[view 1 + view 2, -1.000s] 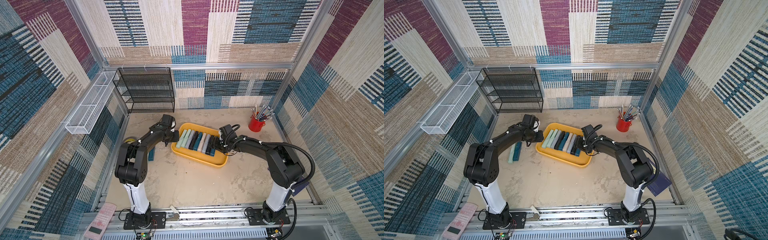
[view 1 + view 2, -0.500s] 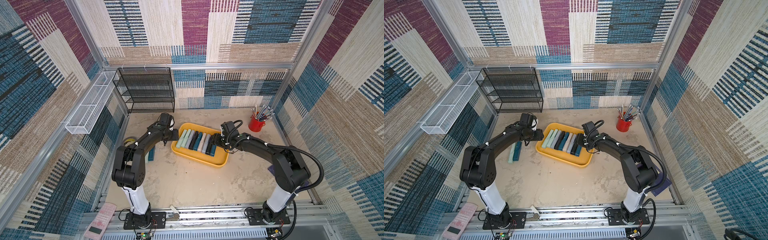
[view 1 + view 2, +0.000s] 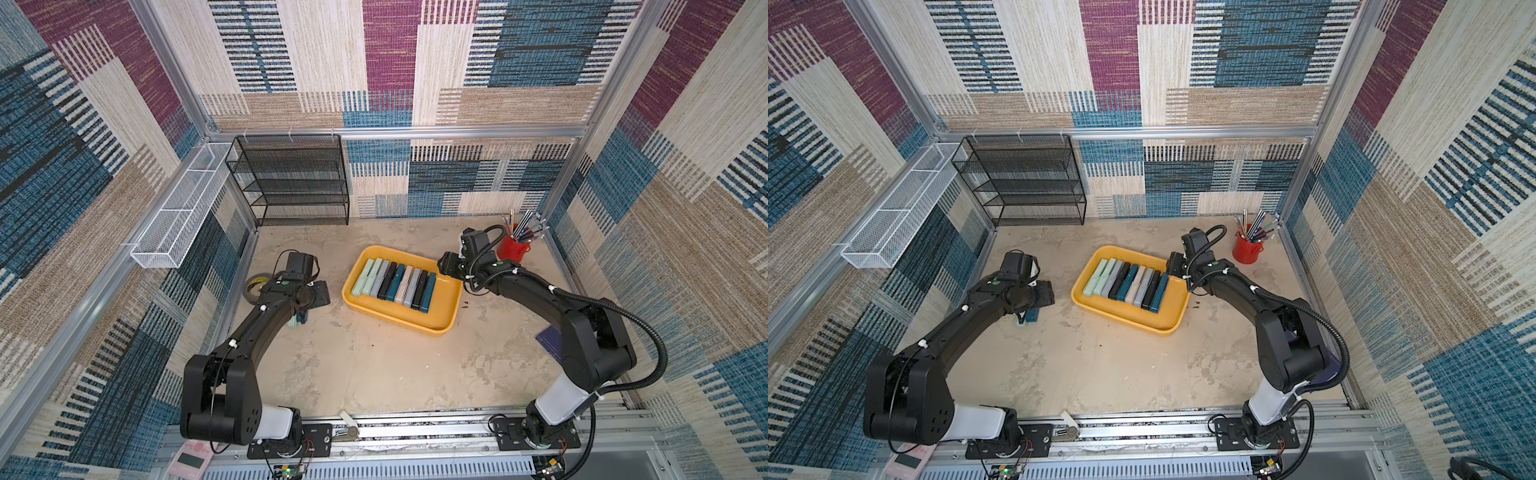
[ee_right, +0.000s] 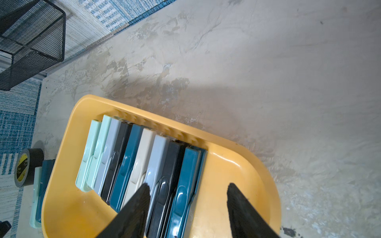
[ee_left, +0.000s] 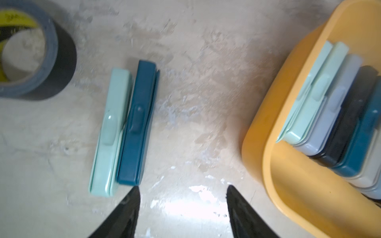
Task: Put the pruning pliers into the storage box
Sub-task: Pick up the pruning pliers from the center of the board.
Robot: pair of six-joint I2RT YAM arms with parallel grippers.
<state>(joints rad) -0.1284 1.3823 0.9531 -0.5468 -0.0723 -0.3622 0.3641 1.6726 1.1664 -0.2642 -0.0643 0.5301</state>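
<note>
The yellow storage box sits mid-table with several pruning pliers lined up side by side inside. Two more pliers lie on the table to its left, a pale green one and a teal one, touching each other. My left gripper hangs open over bare table between that pair and the box, one fingertip near the teal plier's end. My right gripper is open above the box's back right rim, clear of the black and teal pliers, holding nothing.
A black tape roll lies just beyond the loose pliers near the left wall. A red cup of pens stands at the back right. A black mesh rack and white wire basket line the back left.
My left gripper has opened and drawn back from the box's left edge toward the two loose pliers. The right gripper has risen and drawn back from the row of pliers toward the box's back right rim, still open.
</note>
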